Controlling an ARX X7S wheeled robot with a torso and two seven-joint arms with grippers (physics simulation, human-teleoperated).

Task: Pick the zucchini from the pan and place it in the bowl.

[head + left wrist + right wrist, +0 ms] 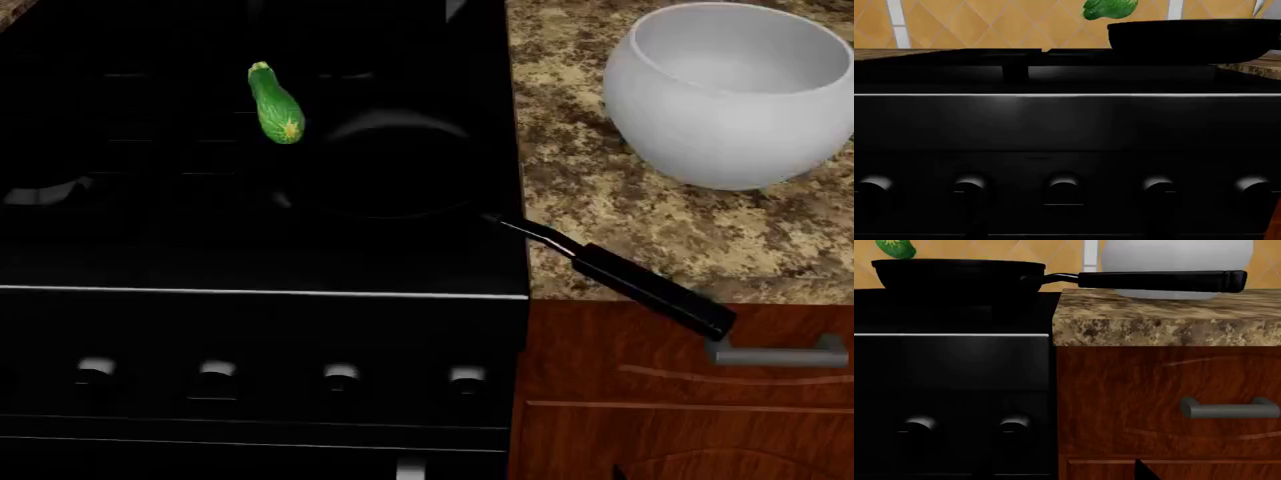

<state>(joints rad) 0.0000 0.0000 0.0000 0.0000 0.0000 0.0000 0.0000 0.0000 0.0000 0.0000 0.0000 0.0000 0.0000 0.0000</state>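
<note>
Head view: zucchini (275, 103) lies at pan's (380, 165) 10 o'clock rim; white bowl (731, 92) at approx 2 o'clock on granite counter (601, 210). Right gripper's fingertips visible at bottom of right wrist view, pincer open. Risk: black-on-black pan vs stovetop (160, 240), misjudged reach.

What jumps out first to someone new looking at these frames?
The bright green zucchini stands out most, lying at the far-left edge of the black pan, which nearly vanishes against the black stovetop. Next is the big white bowl on the speckled granite counter to the right, with the pan's long handle reaching across the counter's front edge. Dark gripper fingertips are visible at the bottom edge of the wrist views.
</note>
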